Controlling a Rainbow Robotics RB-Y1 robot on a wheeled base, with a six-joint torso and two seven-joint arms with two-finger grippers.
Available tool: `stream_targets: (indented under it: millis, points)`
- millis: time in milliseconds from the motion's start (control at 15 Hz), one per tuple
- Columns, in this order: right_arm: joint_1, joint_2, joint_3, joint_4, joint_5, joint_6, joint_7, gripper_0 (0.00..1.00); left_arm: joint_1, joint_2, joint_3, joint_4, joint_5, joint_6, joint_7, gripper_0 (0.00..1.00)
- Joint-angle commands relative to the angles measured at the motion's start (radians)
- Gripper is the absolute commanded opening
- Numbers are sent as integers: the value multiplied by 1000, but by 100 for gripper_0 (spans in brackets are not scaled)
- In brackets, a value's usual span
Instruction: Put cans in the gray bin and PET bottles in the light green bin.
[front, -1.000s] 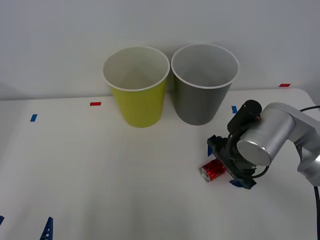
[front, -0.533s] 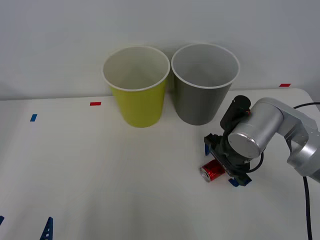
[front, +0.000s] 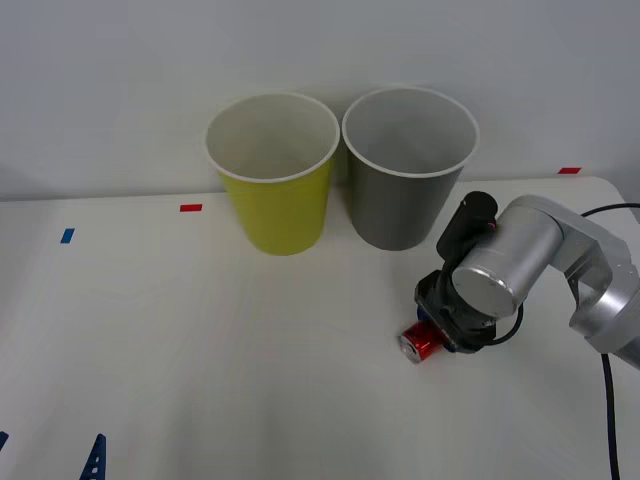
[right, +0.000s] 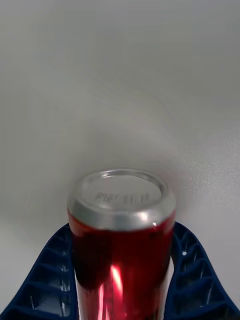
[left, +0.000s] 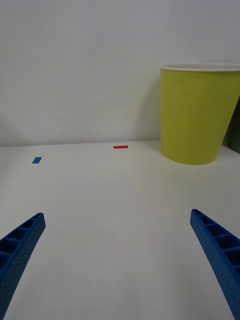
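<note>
Right of the bench's middle, the right tool (front: 440, 338) has just clenched on the red can (front: 420, 341) lying in front of the gray bin (front: 408, 170), ready for lifting; the left tool (left: 120, 260) idles released.

No legible text (can embossing blurred)

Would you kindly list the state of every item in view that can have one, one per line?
Can: lying on its side on the table, gripped between the right tool's fingers.
Gray bin: upright, nothing visible inside.
Light green bin: upright, nothing visible inside.
Right tool: shut on the can, low at the table.
Left tool: open, idle above the table, holding nothing.
</note>
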Motion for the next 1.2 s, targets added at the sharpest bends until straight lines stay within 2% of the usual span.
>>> stream_targets:
  millis: [67,333,600,800,933,1200]
  points:
    - [15,6,0,-6,23,1,3,0,0,0,0,0,0,0,0,100]
    - [52,0,-9,-63,79,2,17,0,0,0,0,0,0,0,0,100]
    - [184,17,-170,-202,198,63,273,0,0,0,0,0,0,0,0,100]
    - [309,45,-308,-336,273,66,457,0,0,0,0,0,0,0,0,100]
    - [369,80,-365,-385,345,66,589,0,0,0,0,0,0,0,0,100]
    - [503,216,-511,-515,514,65,895,0,0,0,0,0,0,0,0,100]
